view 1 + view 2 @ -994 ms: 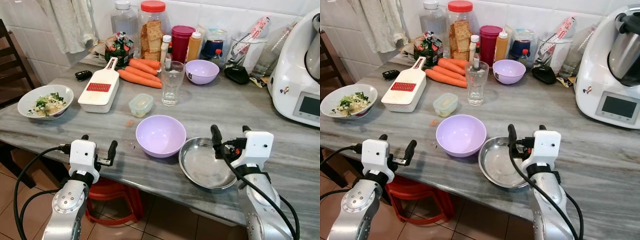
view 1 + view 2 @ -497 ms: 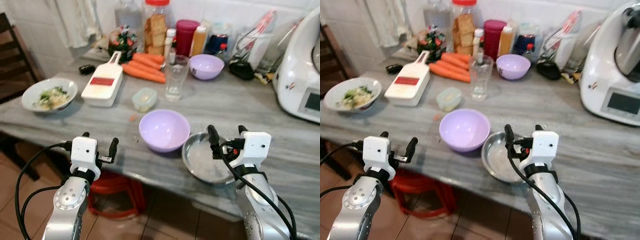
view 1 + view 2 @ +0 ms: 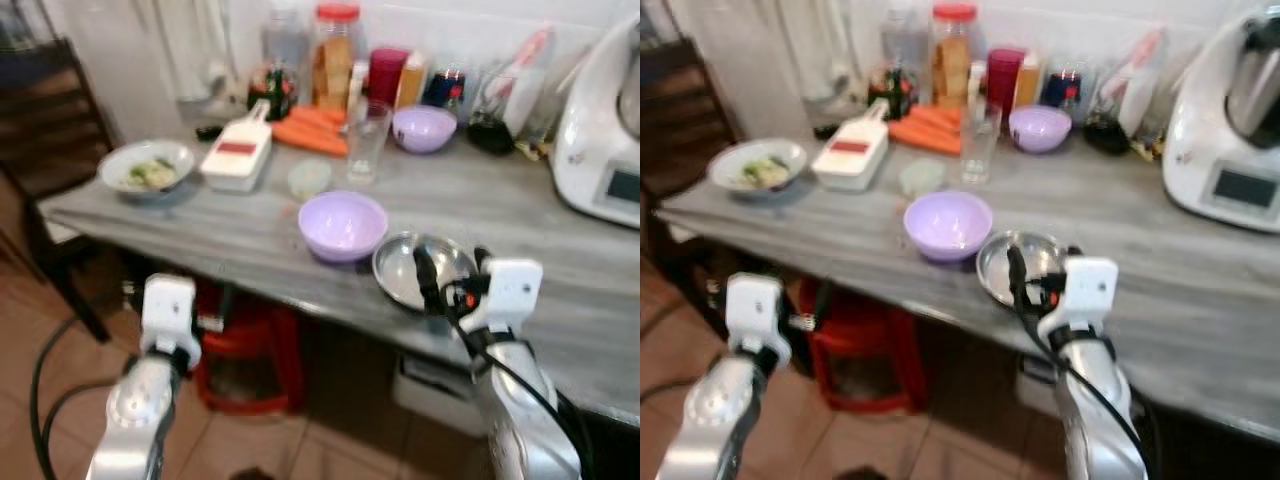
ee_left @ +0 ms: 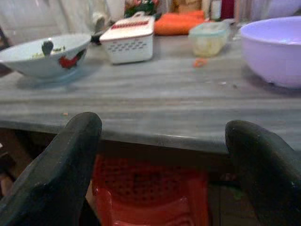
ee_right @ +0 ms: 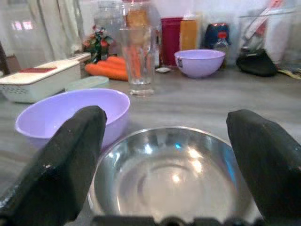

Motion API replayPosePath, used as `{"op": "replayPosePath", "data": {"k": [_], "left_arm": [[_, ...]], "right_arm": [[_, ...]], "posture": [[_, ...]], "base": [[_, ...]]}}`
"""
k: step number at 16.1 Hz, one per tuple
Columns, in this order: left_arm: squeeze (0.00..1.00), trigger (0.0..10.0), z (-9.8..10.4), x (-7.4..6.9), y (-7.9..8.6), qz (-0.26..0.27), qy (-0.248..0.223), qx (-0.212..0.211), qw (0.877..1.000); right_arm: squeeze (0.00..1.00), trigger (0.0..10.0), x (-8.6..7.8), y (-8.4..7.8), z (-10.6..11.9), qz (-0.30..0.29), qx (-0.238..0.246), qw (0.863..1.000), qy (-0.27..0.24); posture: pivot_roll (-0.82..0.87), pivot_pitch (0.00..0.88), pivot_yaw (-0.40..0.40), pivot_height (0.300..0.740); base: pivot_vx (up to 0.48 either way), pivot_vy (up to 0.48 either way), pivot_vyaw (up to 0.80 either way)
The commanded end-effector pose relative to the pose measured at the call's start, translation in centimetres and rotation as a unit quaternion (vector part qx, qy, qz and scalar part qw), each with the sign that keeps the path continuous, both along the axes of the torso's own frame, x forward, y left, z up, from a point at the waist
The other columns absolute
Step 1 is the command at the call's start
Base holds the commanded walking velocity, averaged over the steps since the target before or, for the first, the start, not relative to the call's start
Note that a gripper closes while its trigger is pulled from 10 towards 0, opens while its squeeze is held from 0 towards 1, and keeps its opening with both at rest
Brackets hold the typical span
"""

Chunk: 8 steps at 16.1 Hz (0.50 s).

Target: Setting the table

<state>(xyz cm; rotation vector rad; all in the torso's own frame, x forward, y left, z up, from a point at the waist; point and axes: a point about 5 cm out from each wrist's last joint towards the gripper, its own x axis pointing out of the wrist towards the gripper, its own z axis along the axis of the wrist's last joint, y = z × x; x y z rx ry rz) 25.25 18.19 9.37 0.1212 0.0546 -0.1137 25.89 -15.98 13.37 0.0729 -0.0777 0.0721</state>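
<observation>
Steel bowl [image 5: 174, 174], shiny, round, shallow, upright

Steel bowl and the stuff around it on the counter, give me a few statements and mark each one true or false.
1. The steel bowl is empty. True.
2. The right claw is open, with the steel bowl right ahead of it. True.
3. The near purple bowl sits on the robot's right of the steel bowl. False: it sits on the left, close beside it.
4. The drinking glass lies on its side. False: it stands upright, behind the near purple bowl.
5. The left claw is shut on the white grater box. False: it is open and holds nothing, level with the counter edge.
</observation>
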Motion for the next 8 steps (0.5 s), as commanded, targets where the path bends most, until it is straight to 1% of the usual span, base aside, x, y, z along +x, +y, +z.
{"op": "replayPosePath", "data": {"k": [1,8], "left_arm": [[0.0,10.0,0.63,0.35,0.09,-0.002,-0.011,0.009,1.0],[0.0,10.0,0.23,0.3,-0.04,-0.004,-0.005,0.006,1.0]], "right_arm": [[0.0,10.0,0.14,-0.12,0.03,-0.005,0.004,1.0,0.002],[0.0,10.0,0.22,-0.44,0.15,-0.014,0.004,1.0,-0.001]], "posture": [[0.02,0.0,-0.007,0.74],[0.01,0.0,-0.011,0.74]], "base": [[-0.274,0.0,0.0],[-0.278,0.0,0.0]]}}
